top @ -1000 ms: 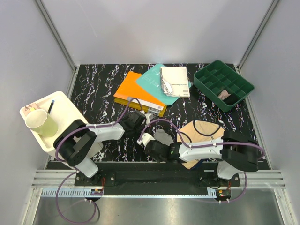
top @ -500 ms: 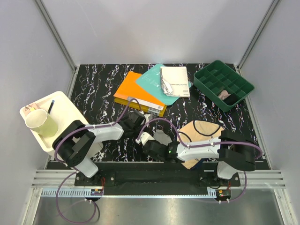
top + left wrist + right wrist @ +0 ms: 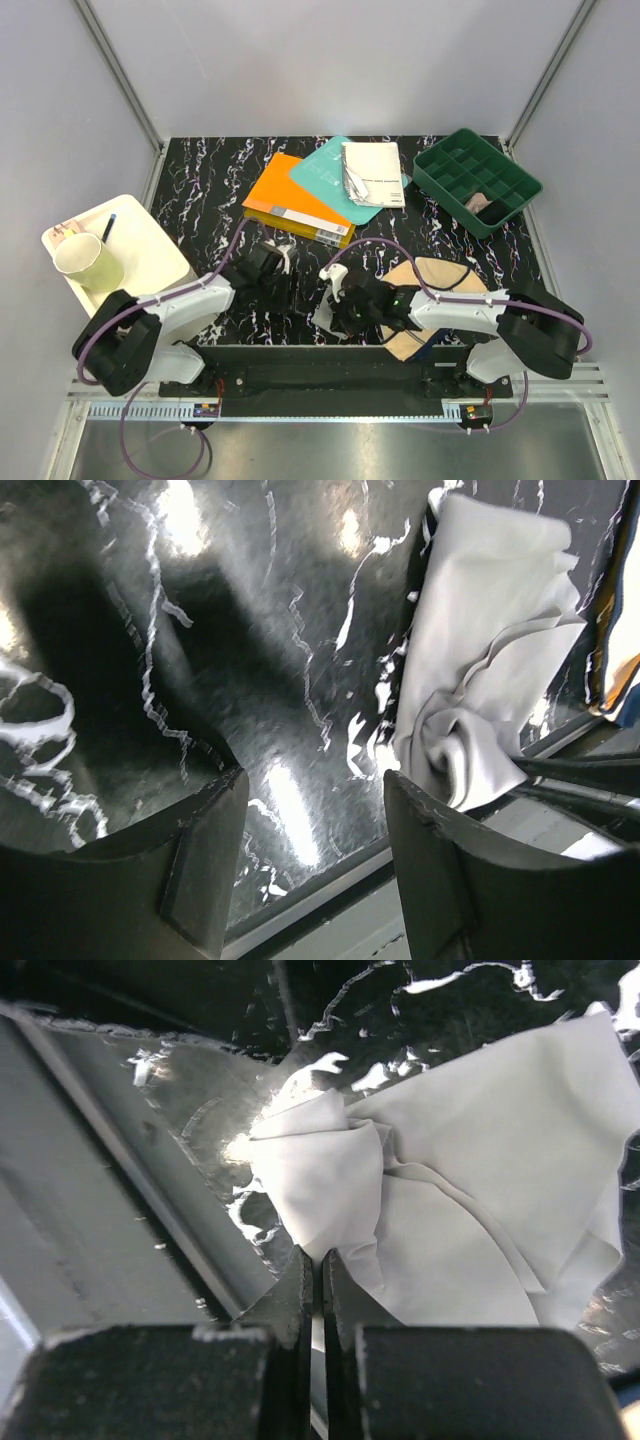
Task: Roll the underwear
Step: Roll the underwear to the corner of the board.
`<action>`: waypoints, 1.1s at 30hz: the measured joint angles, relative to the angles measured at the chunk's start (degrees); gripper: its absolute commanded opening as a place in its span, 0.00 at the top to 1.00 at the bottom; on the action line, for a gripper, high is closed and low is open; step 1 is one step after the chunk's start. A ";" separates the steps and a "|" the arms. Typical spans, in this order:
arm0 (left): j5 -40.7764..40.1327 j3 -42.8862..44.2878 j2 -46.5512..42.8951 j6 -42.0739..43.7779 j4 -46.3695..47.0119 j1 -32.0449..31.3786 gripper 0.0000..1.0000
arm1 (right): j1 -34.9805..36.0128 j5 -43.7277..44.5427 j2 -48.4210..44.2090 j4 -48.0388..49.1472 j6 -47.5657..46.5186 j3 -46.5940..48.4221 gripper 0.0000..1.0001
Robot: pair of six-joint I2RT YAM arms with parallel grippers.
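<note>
The light grey underwear (image 3: 470, 1190) lies crumpled on the black marbled table, close to its front edge. My right gripper (image 3: 322, 1260) is shut on a bunched fold at the cloth's near corner. In the top view only a small part of that grey underwear (image 3: 325, 318) shows beside the right gripper (image 3: 340, 303). My left gripper (image 3: 315, 825) stands open over bare table, left of the grey underwear (image 3: 490, 660) and apart from it. From above, the left gripper (image 3: 288, 296) is just left of the cloth. The beige underwear (image 3: 440, 278) lies flat under the right arm.
An orange book (image 3: 295, 210), a teal book (image 3: 325, 170) and a white booklet (image 3: 372, 172) lie at the back. A green compartment tray (image 3: 477, 180) stands at the back right. A white tray (image 3: 140, 245) holding a cup (image 3: 88, 262) sits at the left. The table's front rail (image 3: 110, 1210) runs right beside the cloth.
My left gripper has opened, let go of the grey underwear and drawn back to the left. My right gripper has shut on the cloth's fold.
</note>
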 measured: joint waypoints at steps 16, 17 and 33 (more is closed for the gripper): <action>-0.79 -2.75 -5.38 0.07 3.80 -3.10 0.41 | -16.48 -29.29 9.07 11.02 10.05 -2.05 1.00; -0.76 -2.82 -5.38 0.04 4.24 -3.48 0.41 | -17.33 -29.99 9.77 11.30 10.49 -2.05 1.00; 1.90 -5.53 -4.22 -0.02 15.15 -6.49 0.43 | -23.41 -42.16 19.41 17.35 17.31 -1.90 1.00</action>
